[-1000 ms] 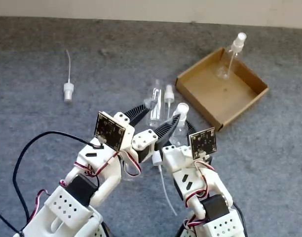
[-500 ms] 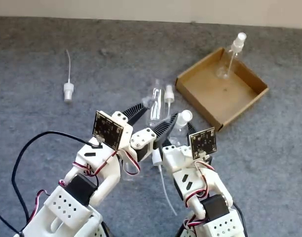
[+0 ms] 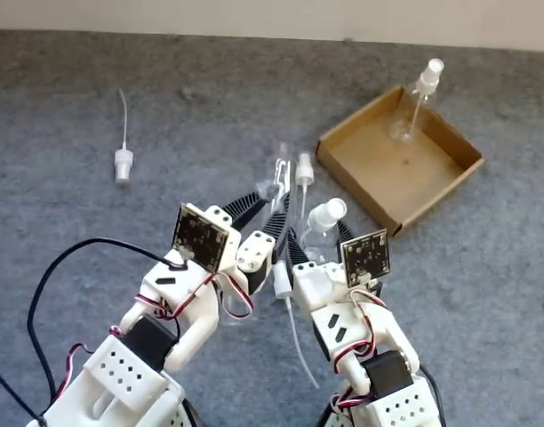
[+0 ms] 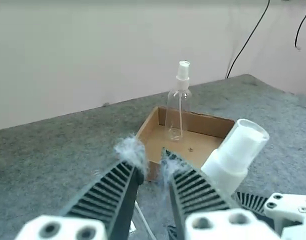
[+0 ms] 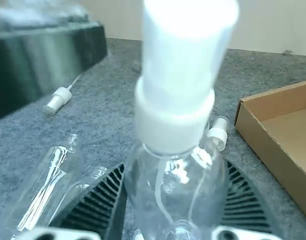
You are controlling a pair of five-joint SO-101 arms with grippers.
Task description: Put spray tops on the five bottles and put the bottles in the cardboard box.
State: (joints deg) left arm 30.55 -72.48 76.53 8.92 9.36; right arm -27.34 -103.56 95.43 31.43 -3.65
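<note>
Gripping the capped bottle (image 5: 175, 150) by its belly, the right gripper (image 5: 170, 202) is squeezing what looks light, slippery plastic; the left gripper (image 4: 149, 166) is hanging parted, empty.

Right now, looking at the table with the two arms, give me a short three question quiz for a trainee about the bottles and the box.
1. True or false: the cardboard box holds two bottles.
2. What is in the right gripper? A) a bottle with its spray top on B) a loose spray top C) nothing
3. Is the bottle in the box upright or lying down?
Key: 1 false, it holds one. 2 A. 3 upright.
</note>
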